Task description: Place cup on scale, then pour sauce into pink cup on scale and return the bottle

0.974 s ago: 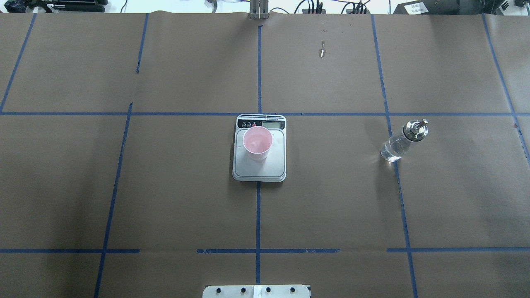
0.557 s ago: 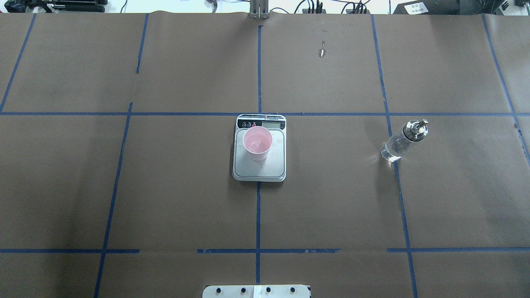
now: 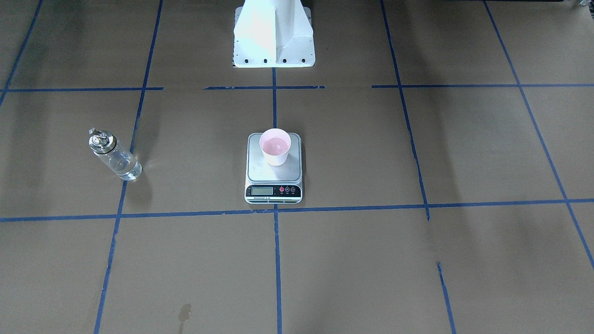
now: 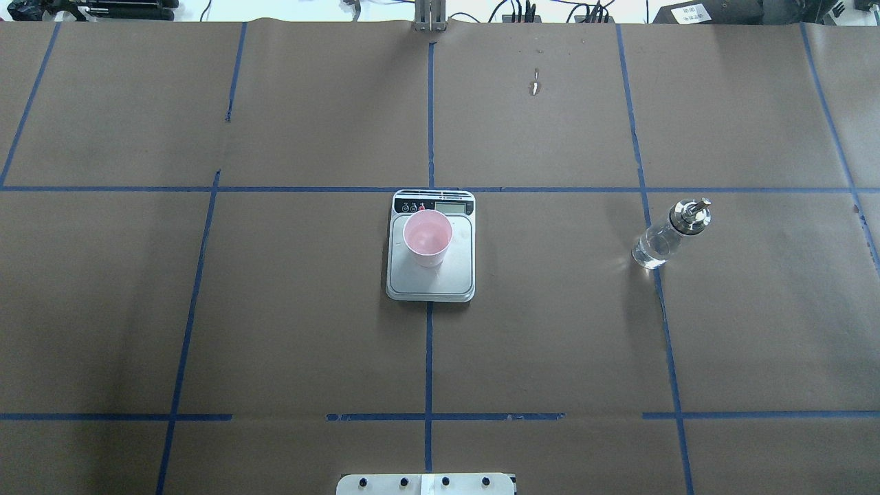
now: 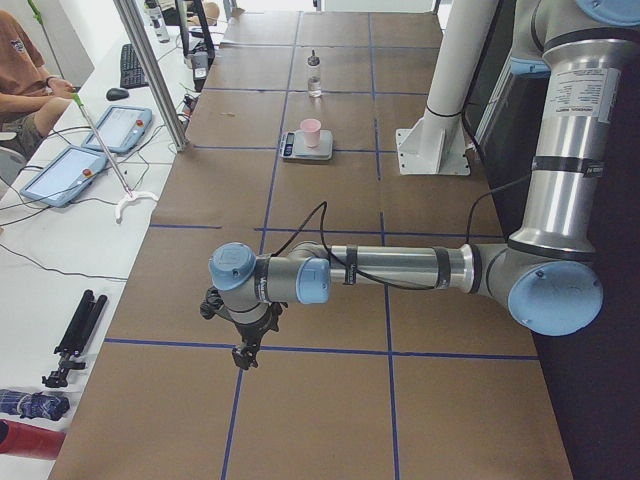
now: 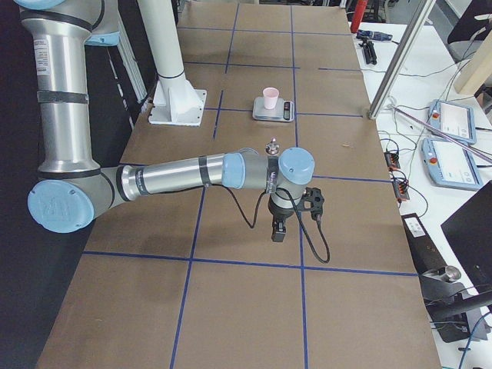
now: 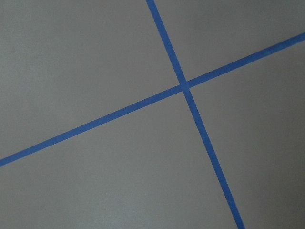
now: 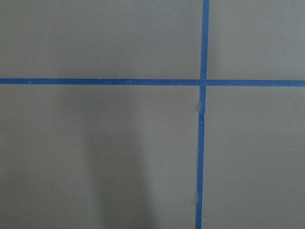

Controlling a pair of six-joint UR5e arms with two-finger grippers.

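The small pale pink cup (image 4: 427, 238) already stands on the flat silver scale (image 4: 430, 283), the clear glass bottle (image 4: 665, 237) upright at the right, pouring apparently still left; the jaws are wide apart on both hands.

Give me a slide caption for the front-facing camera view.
Pink cup stands on the scale; the bottle stands apart, on the robot's right side.

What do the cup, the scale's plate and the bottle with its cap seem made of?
The cup looks like thin paper or plastic: matte pale pink, no glare. The scale has a grey metal plate, probably steel, with soft sheen. The bottle seems clear glass: bright highlights, table visible through it. Its cap is shiny silver metal.
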